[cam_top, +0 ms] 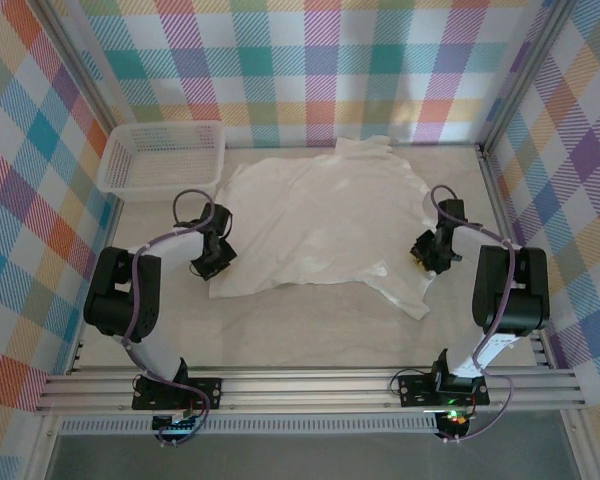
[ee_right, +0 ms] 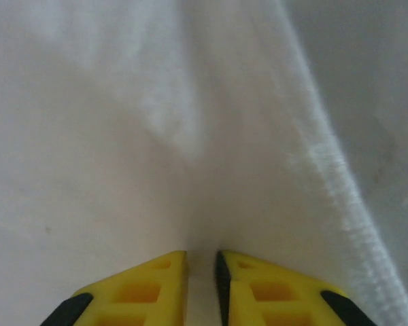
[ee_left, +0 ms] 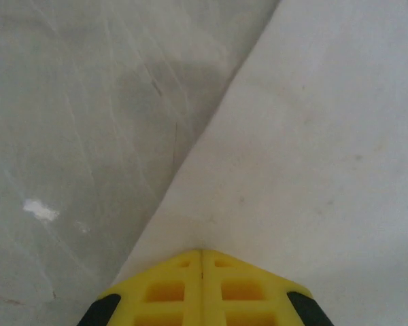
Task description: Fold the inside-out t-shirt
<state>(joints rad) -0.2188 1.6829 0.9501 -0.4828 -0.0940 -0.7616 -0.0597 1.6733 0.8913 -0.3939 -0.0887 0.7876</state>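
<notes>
Nearest my bases, bare table (cam_top: 310, 320) runs up to the near hem of the inside-out t-shirt (cam_top: 320, 220), which lies spread flat and a little rumpled across the middle of the table. My left pincer (cam_top: 212, 262) is down at the shirt's left edge; from its own wrist the fingers meet tip to tip, clenched on the cloth border where it crosses onto bare tabletop. My right pincer (cam_top: 427, 262) is at the opposite edge, beside the thick seam; its fingers (ee_right: 156, 278) stand a narrow slit apart with white fabric showing in the slit. I judge this is the start of a first fold: left edge gripped, right pincer still closing, nothing turned over yet. Next I would need to lift both edges together, evenly, and carry them toward the far side without dragging the thin cloth. Beyond lies a sleeve (cam_top: 365, 148), then the mesh basket (cam_top: 110, 165) at the far left corner
</notes>
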